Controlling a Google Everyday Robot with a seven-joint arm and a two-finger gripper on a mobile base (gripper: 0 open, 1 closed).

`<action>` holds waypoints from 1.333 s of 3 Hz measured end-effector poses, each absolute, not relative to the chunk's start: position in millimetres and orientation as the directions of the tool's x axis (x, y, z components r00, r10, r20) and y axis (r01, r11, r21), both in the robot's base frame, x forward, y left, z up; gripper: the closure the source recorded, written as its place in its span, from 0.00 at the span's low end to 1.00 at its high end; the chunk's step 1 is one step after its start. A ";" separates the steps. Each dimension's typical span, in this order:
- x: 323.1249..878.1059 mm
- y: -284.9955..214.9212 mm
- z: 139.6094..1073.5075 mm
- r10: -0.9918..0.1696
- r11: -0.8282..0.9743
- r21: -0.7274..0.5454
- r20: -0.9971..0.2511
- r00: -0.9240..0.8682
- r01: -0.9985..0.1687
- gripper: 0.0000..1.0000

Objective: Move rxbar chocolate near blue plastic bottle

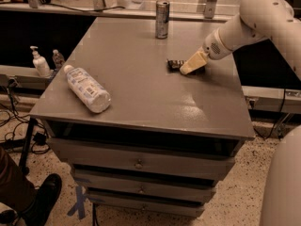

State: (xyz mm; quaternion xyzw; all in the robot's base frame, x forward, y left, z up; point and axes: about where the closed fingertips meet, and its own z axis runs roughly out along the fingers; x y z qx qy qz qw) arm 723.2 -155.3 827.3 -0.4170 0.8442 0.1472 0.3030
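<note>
The rxbar chocolate (174,64) is a dark flat bar lying on the grey table (141,98) at the right of its middle; its left end and part of its right end show. My gripper (189,67), with cream-coloured fingers, is down at the bar's middle and covers part of it. The blue plastic bottle (87,88) is a large translucent whitish bottle with a white cap, lying on its side near the table's left front corner, far from the bar.
A slim silver can (162,19) stands at the table's back middle. A small white pump bottle (40,63) and another small bottle (58,59) stand on a ledge left of the table. Drawers sit below the tabletop. A person's shoe (42,199) is at the lower left.
</note>
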 end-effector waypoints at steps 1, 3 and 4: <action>723.2 -155.3 830.4 -0.615 0.609 -0.004 -0.634 -0.469 -0.793 0.87; 704.6 -136.4 849.2 -0.610 0.560 0.018 -0.668 -0.427 -0.829 1.00; 683.0 -103.3 875.8 -0.581 0.518 0.037 -0.718 -0.384 -0.854 1.00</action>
